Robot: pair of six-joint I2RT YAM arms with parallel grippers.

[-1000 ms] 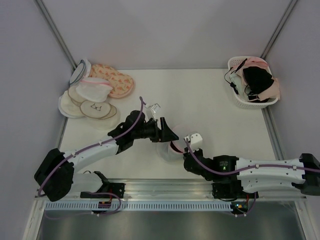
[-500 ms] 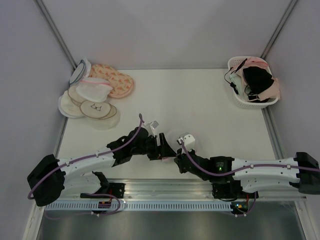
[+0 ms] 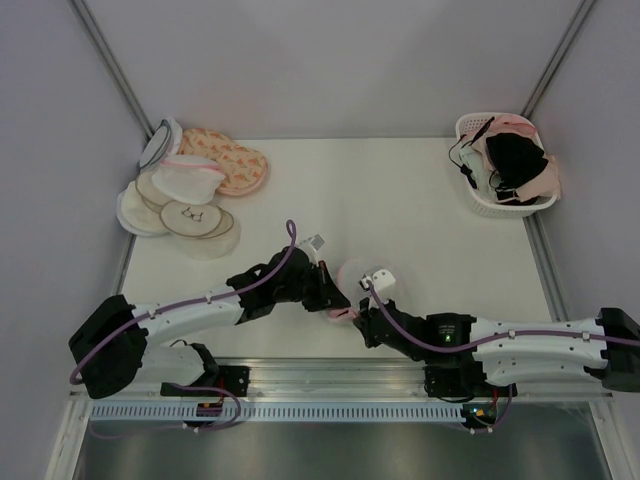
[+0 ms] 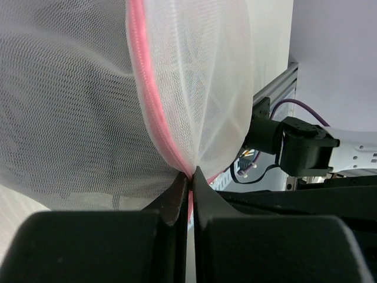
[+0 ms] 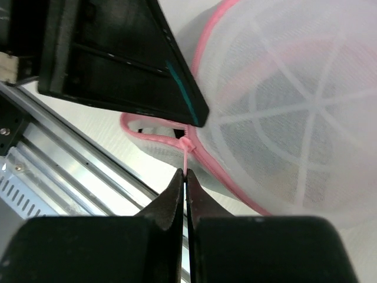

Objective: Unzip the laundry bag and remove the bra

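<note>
Near the front edge of the table [image 3: 420, 215], between your two arms, you have the laundry bag [image 3: 352, 277]. Your left gripper [image 4: 189, 177] is clamped on the pink zipper trim [image 4: 147, 103] at the bag's rim, with white mesh bulging above its fingers. Your right gripper [image 5: 185, 177] is pinched tight on the thin pink zipper pull [image 5: 187, 154]. The left gripper's black finger sits just beside that pull. A short stretch of zip next to it looks parted.

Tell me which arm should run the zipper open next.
Right. The right gripper is shut on the pink zipper pull, while the left gripper pinches the laundry bag at its trim, anchoring it.
</note>
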